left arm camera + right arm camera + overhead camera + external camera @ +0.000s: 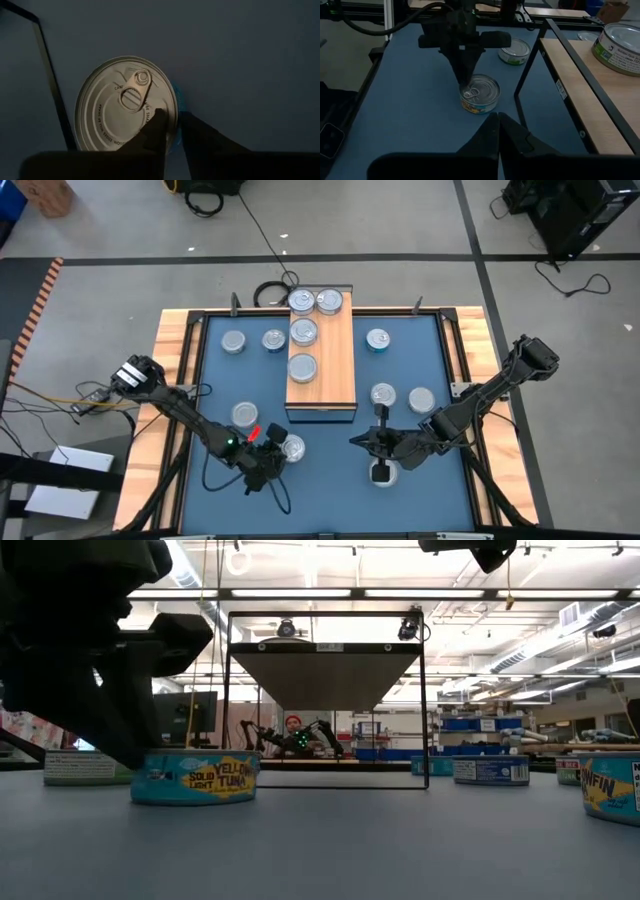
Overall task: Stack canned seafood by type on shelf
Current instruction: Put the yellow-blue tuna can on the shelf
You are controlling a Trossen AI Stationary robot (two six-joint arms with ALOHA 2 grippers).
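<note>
High view: the shelf (322, 370) lies lengthwise at the middle of the blue counter (320, 480), with four tins (303, 333) on its far half, two side by side at the far end and two singly nearer; loose tins sit on the counter on both sides of it, two to the left (233, 342) and one teal-sided to the right (377, 340), with a further pair (383, 395) near the shelf's right front corner and one (245, 415) near its left front; the left end effector (276, 457) is down at a tin (292, 448) in front of the shelf's left corner; the right end effector (360, 441) hangs over the counter in front of the shelf, fingers together and holding nothing.

Low view: a teal tin labelled yellow tuna (195, 777) stands on the counter with the dark left end effector pressed against its left side; more tins (490, 770) stand farther back.

Left wrist view: the two fingers (155, 131) are narrowly parted, one lying on the silver pull-tab lid (127, 102) and the other outside the teal rim, pinching the tin's edge.

Right wrist view: the closed fingers (490, 131) point toward the left end effector (466, 80), whose tips touch the lid of the tin (480, 94); another tin (515, 51) sits behind, and the shelf runs beside them.
</note>
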